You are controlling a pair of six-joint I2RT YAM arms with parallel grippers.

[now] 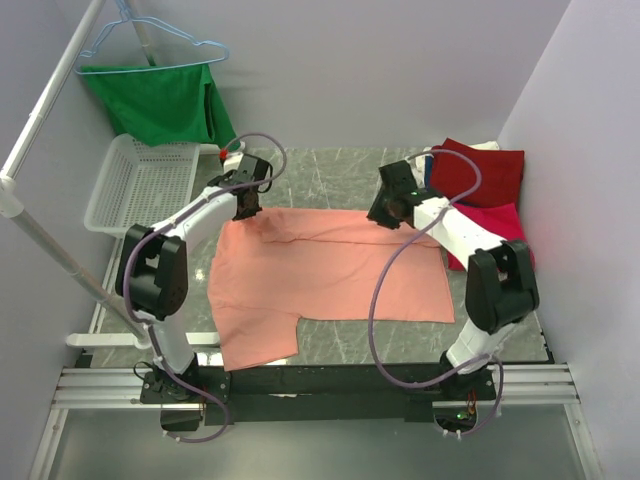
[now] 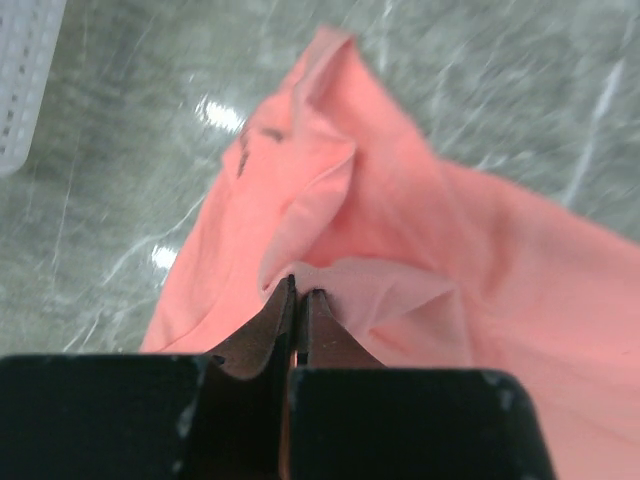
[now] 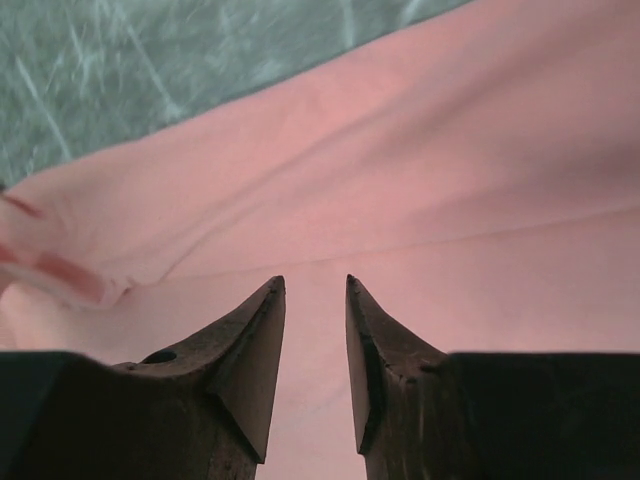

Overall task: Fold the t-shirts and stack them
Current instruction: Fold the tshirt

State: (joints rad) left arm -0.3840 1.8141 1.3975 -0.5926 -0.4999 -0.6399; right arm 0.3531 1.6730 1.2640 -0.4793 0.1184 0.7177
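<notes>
Salmon-pink soft cloth t-shirt point(image 1: 330, 275) lies spread mid-bench on the grey marbled bench point(image 1: 330, 172); looks light and limp, likely to drape and wrinkle. Left hand point(image 2: 298, 292) is pinched shut on a raised fold at its far left edge. Right hand point(image 3: 315, 292) is parted over the far right edge, gripping nothing; that hem looks the best hold.

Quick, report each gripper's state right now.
Left gripper: closed, pinching a fold of the salmon-pink soft cloth t-shirt.
Right gripper: open, jaws apart above that t-shirt, holding nothing.
</notes>
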